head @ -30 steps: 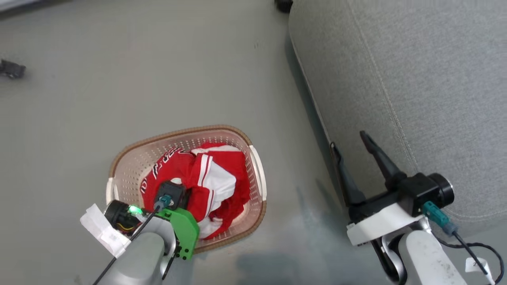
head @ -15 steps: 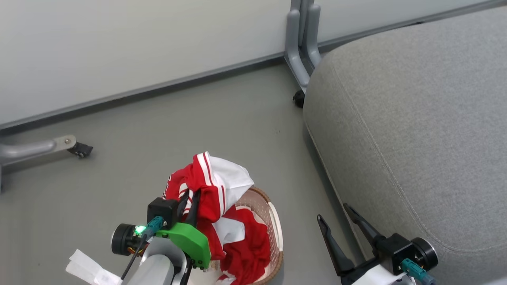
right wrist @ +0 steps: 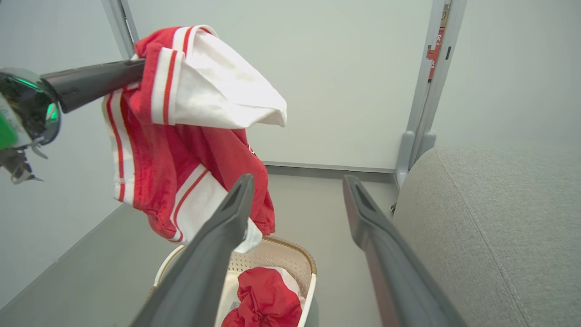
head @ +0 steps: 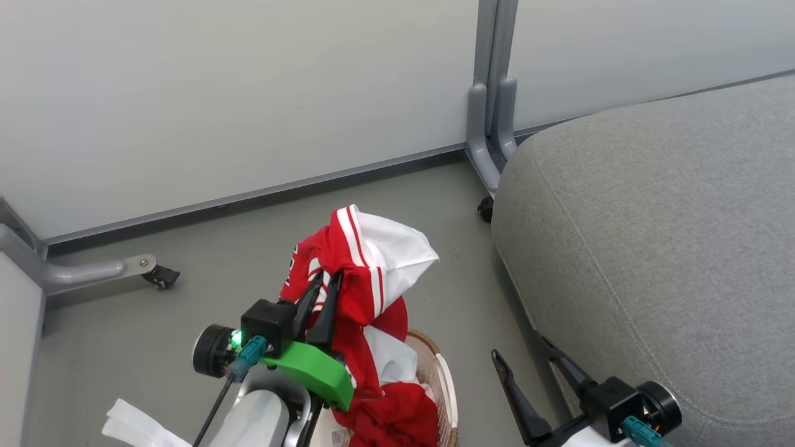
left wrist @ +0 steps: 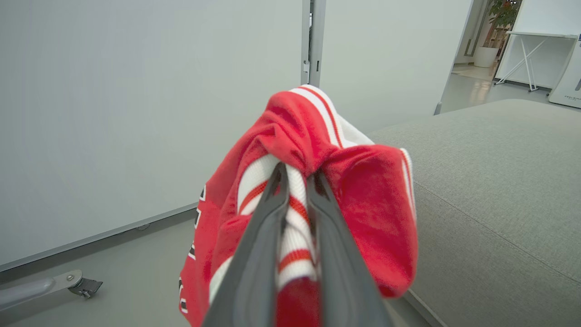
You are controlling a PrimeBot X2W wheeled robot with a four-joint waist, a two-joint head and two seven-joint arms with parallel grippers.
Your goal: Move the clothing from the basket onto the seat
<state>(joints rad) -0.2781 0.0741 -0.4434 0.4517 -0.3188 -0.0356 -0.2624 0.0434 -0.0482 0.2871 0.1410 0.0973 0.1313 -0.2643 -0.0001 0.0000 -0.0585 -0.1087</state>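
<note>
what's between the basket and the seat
Bare grey floor separates the basket from the seat in the right wrist view; in the head view the right gripper, jaws open, hangs over that gap.

Office-like space — wheeled partition panels (head: pixel 248 93), grey floor (head: pixel 236 242), potted plant (left wrist: pixel 501 11), white table (left wrist: pixel 535 33) beyond

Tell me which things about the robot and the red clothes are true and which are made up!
1. The left end effector is pinching a red jersey. True.
2. The basket is empty. False: a red garment lies bunched inside it.
3. The right end effector is open and holds nothing. True.
4. The jersey is lying on the seat. False: it hangs in the air above the basket, with the seat off to one side.
</note>
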